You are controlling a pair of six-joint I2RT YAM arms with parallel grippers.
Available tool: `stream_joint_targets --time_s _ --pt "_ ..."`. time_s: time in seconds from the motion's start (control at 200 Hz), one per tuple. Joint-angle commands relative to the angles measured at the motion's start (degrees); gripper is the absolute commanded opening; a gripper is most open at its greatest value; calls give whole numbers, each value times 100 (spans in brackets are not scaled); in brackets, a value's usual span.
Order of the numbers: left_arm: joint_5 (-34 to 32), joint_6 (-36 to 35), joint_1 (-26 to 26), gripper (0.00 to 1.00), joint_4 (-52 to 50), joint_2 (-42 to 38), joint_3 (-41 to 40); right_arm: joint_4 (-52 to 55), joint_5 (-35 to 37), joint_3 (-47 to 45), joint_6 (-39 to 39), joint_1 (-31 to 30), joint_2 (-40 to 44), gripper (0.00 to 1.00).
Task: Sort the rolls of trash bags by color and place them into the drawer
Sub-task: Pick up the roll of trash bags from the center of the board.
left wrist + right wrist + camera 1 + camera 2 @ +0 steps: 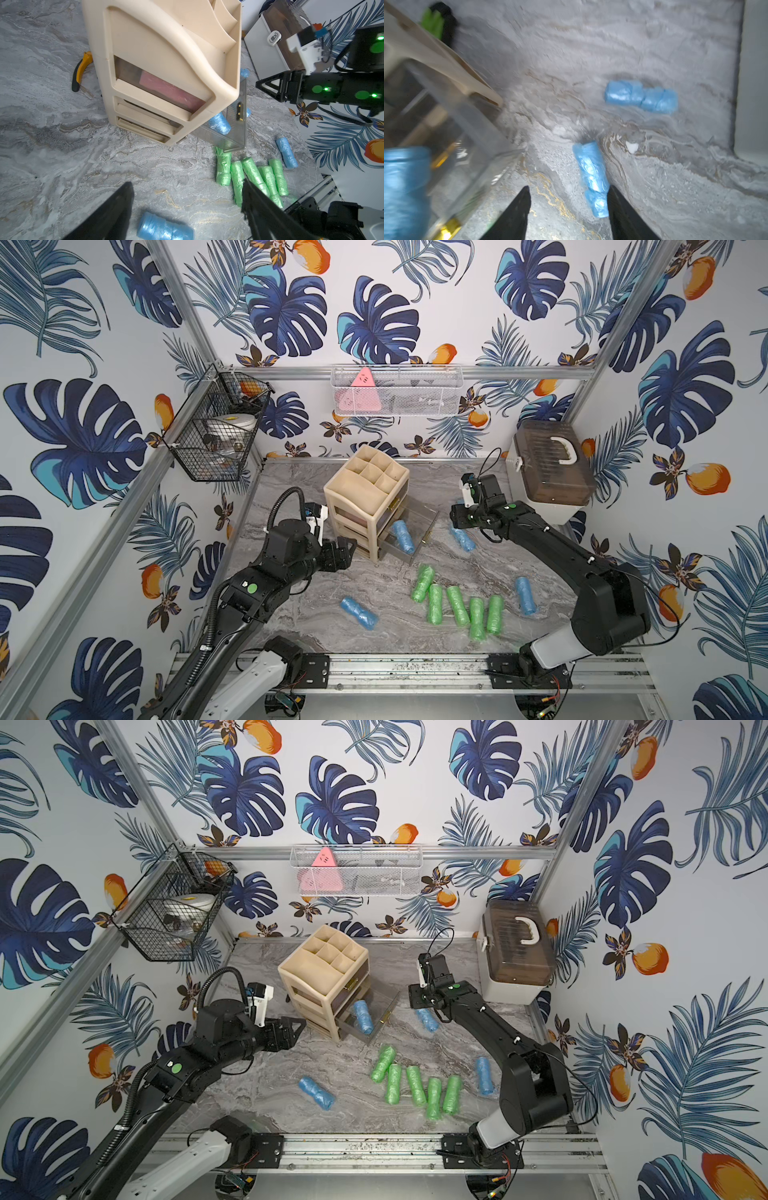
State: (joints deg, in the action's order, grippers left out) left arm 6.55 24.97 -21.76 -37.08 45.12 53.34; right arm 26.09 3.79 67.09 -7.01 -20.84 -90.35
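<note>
The beige drawer unit [365, 493] stands mid-table with a clear drawer [239, 128] pulled out. One blue roll [403, 536] lies in that drawer. Pink plastic [166, 89] shows through the top drawer's side. My right gripper [569, 187] is open and points down at the table. A blue roll [593, 178] lies between its fingers, close to one of them, and another blue roll [641, 97] lies beyond. My left gripper [187, 182] hangs open beside the unit, above a blue roll [164, 228] on the table. Several green rolls [457, 605] lie side by side near the front.
A further blue roll [525, 595] lies by the right arm. A box with a brown lid [548, 472] stands at the back right. Yellow-handled pliers [80, 70] lie behind the unit, and a green and black thing [433, 22] lies beside it. Wire baskets [216, 427] hang on the walls.
</note>
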Motion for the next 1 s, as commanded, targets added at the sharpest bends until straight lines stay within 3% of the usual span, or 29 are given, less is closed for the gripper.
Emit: stream_joint_targets --time_s 0.0,0.695,0.806,0.991 --pt "40 -337 5 84 206 81 113 126 -152 -70 -269 99 -264 61" --pt "-186 -116 5 83 73 -231 -140 -20 347 201 -260 107 -1683 57" --pt "-232 -111 5 83 34 -244 -153 -15 330 226 -227 111 -1786 48" --pt "-349 -46 5 84 62 -267 -157 -59 166 171 -261 110 -1589 23"
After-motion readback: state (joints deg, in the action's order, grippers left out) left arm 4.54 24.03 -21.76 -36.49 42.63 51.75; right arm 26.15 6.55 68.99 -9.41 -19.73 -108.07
